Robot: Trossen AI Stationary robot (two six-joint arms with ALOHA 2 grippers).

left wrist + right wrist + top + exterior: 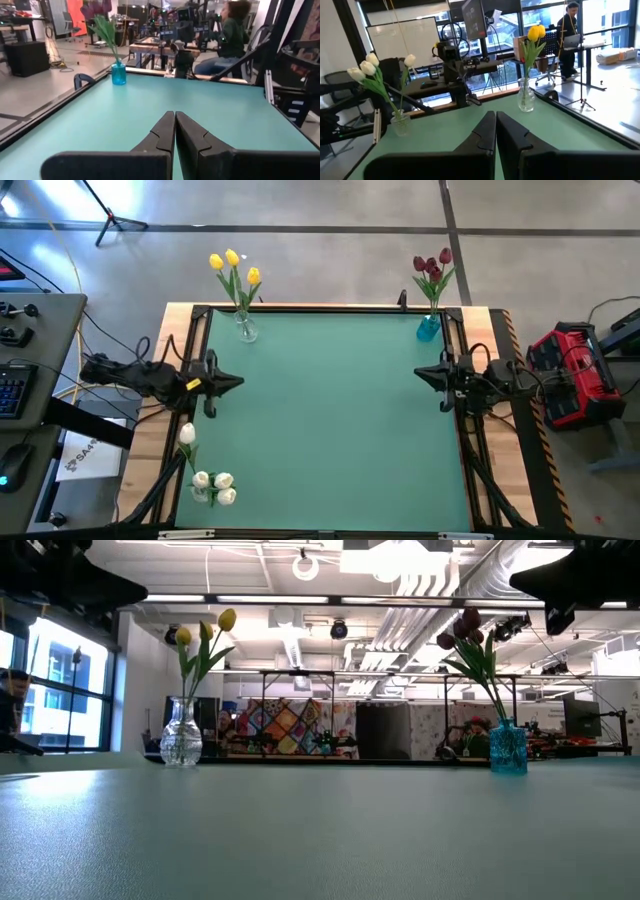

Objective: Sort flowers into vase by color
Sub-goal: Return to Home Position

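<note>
Three yellow tulips (232, 262) stand in a clear vase (246, 331) at the table's far left corner. Dark red tulips (433, 265) stand in a blue vase (428, 328) at the far right corner. White tulips (213, 485) stand in a clear vase (400, 123) at the near left corner. My left gripper (238, 383) hovers shut over the table's left edge, pointing right. My right gripper (418, 375) hovers shut over the right edge, pointing left. Each wrist view shows its own fingers closed together (175, 114) (496, 114) with nothing between them.
A wide stretch of teal table top (330, 420) lies between the two grippers. Black frame rails (330, 308) run along the table's edges. A person in dark clothes (231, 30) sits beyond the table. A red case (572, 375) sits off the right side.
</note>
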